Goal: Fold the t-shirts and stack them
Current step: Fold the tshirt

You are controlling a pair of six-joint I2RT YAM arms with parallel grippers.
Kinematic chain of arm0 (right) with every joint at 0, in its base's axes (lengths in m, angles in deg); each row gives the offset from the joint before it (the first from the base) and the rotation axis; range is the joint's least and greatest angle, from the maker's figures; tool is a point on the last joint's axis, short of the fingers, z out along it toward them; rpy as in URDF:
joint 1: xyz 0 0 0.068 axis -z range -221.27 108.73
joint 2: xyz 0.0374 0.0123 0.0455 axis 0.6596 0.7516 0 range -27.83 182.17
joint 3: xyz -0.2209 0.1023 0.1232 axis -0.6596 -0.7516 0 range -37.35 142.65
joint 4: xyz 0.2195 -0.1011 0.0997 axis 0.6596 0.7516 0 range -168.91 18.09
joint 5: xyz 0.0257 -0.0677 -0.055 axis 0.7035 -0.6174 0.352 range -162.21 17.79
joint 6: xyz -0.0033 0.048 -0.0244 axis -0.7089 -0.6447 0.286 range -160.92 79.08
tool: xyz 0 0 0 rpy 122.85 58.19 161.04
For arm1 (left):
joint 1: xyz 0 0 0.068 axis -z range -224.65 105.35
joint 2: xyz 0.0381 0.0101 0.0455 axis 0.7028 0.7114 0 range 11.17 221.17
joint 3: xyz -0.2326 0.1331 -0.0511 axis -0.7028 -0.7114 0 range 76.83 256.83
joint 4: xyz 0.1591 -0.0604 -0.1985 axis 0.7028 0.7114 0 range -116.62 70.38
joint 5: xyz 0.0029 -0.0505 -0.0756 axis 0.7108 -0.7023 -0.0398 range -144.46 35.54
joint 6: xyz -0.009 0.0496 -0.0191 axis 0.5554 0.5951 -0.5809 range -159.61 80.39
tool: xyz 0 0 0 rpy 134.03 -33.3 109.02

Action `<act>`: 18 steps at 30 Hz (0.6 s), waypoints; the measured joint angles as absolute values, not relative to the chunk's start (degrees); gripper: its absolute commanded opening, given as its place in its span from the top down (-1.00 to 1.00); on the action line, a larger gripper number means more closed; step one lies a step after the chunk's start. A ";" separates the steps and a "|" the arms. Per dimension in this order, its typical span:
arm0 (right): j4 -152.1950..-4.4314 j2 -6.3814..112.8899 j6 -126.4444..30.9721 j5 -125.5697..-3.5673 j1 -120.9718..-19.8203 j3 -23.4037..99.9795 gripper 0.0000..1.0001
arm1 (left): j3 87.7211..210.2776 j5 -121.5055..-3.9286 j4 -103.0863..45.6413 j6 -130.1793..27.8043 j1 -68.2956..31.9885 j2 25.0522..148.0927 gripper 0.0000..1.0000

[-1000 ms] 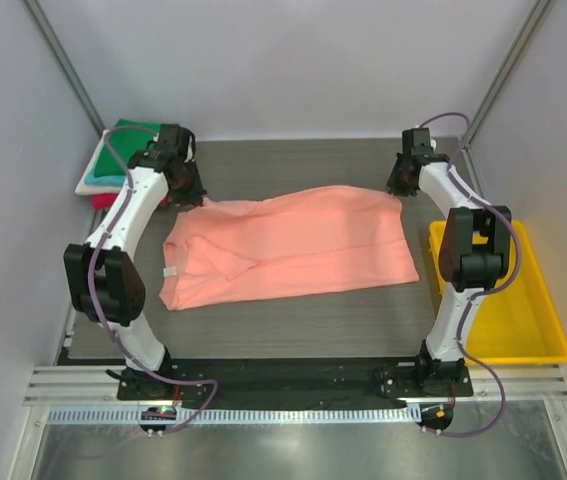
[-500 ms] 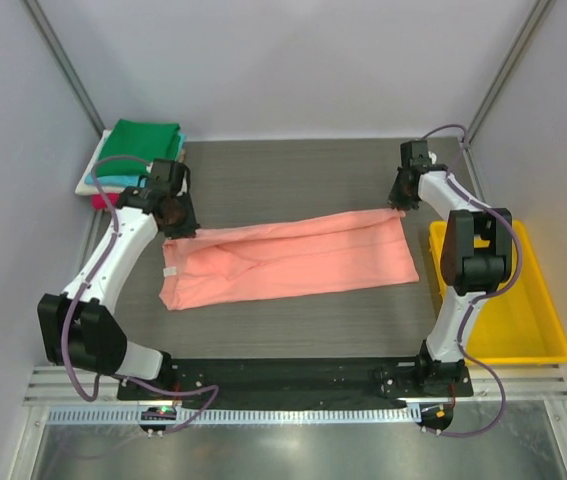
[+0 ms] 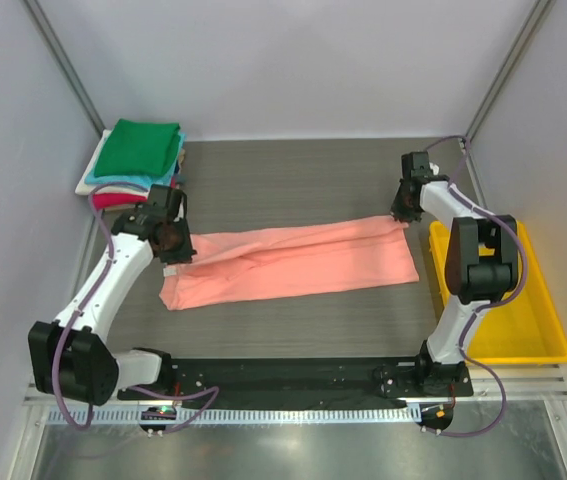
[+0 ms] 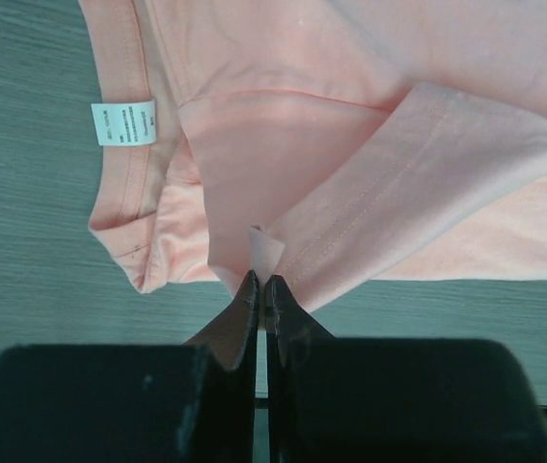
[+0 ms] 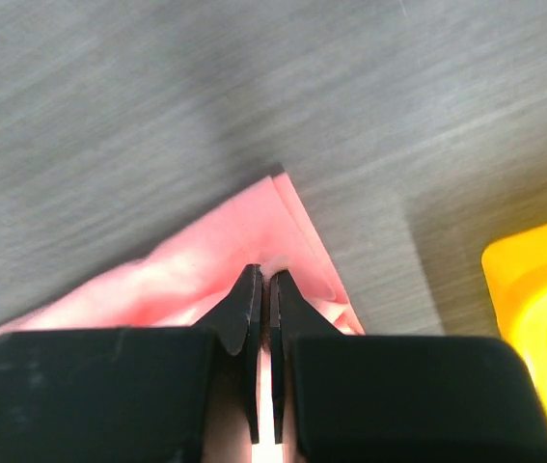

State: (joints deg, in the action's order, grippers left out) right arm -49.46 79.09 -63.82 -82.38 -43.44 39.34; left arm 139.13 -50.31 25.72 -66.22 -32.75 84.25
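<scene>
top external view: a salmon-pink t-shirt point(image 3: 288, 262) lies across the middle of the dark surface point(image 3: 293, 180) as a long, narrow band with a fold line running along it. the left arm point(image 3: 113, 278) reaches to the band's left end and the right arm point(image 3: 448, 200) to its far right corner. from up here the wrist housings cover both sets of jaws, so their grip cannot be read in this view. at the far left corner sits a stack of folded t-shirts point(image 3: 135, 160), green on top, with teal, cream and red-pink showing only as thin edges beneath. a yellow bin point(image 3: 533, 315) stands just beside the surface's right edge, partly behind the right arm.

left wrist view: the left jaws are pressed together on a small peak of pink cloth at the folded edge. a stitched sleeve hem runs off to the right. the collar and a white neck label point(image 4: 123, 122) lie up left, the print too small to read. the top and right of the frame cut the shirt off.

right wrist view: the right jaws are clamped on the shirt's corner, where two layers show. the housing hides most of the cloth, and only a corner of the bin shows at the right edge.
</scene>
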 measured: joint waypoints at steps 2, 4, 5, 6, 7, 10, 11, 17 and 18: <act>-49.81 77.97 -64.73 -82.38 -43.42 37.04 0.51 | 137.87 -50.60 25.85 -66.24 -32.71 83.20 0.99; -50.18 76.29 -65.50 -82.84 -43.44 34.20 -0.12 | 136.58 -51.10 26.40 -66.37 -32.66 81.62 0.87; -50.11 75.24 -66.18 -83.39 -43.42 32.83 -0.45 | 136.05 -51.30 26.85 -66.52 -32.51 80.73 0.54; -49.96 74.13 -66.61 -84.02 -43.42 31.54 -0.51 | 135.68 -51.58 27.53 -66.44 -32.25 79.72 0.38; -49.81 73.32 -66.90 -84.53 -43.40 30.81 -0.54 | 135.51 -52.00 28.17 -66.72 -32.01 78.65 0.21; -49.76 70.72 -67.34 -85.82 -43.29 30.18 -0.56 | 135.48 -52.72 29.59 -67.70 -31.09 74.89 -0.18; -49.87 69.88 -67.62 -85.90 -43.29 30.22 -0.56 | 135.48 -52.83 29.78 -68.05 -30.92 73.71 -0.19; -50.51 66.58 -68.45 -84.22 -43.95 32.50 -0.45 | 135.51 -52.54 28.76 -69.89 -30.74 71.39 -0.04; -50.94 66.58 -68.41 -83.56 -44.60 33.11 -0.42 | 135.31 -52.54 27.82 -70.52 -30.74 71.96 -0.03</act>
State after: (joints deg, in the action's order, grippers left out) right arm -50.94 66.58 -68.41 -83.56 -44.60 33.11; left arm 135.31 -52.54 27.82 -70.52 -30.74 71.96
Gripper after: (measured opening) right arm 0.735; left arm 0.533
